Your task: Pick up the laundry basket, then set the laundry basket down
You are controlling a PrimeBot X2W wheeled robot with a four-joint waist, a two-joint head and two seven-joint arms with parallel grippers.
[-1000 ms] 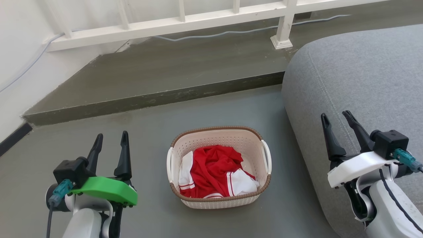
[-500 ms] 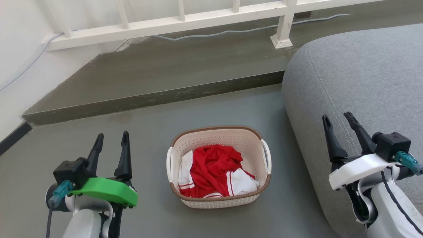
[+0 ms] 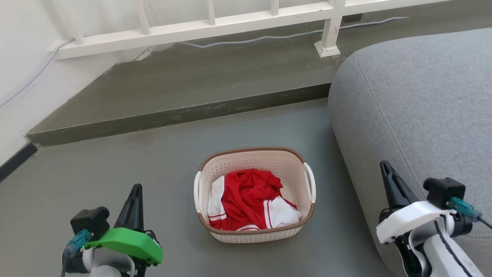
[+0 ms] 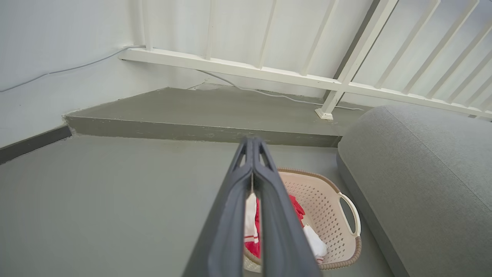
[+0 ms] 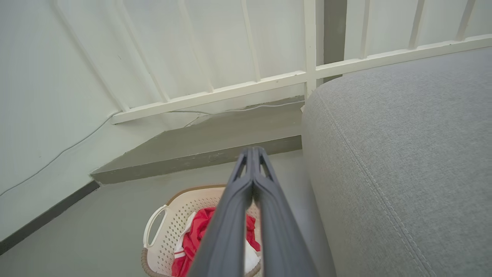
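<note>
The laundry basket (image 3: 253, 161) sits on the floor (image 3: 115, 161), near the grey sofa's (image 3: 423, 96) edge. The left end effector (image 3: 135, 188) and right end effector (image 3: 385, 166) flank it, fingers pressed together, holding nothing (both well clear of its handles (image 3: 310, 181)). Lifting unevenly could tip it, spilling the clothes (image 3: 246, 196).

We see a grey floor (image 3: 115, 161) running up to a low raised step (image 3: 192, 84) of the same grey, its front edge scuffed. Along the back of the step stands a white railing (image 3: 192, 27), one post foot (image 3: 327, 49) planted near the sofa. A pale cable (image 3: 269, 37) trails on the step just under the rail (it carries on along the white wall (image 3: 23, 57) at the left). A black skirting strip (image 3: 15, 161) lines the wall's foot. At the right a grey fabric sofa (image 3: 423, 96) shows a stitched seam. Left of it we find crumpled red clothes (image 3: 246, 196) with white striped trim.
</note>
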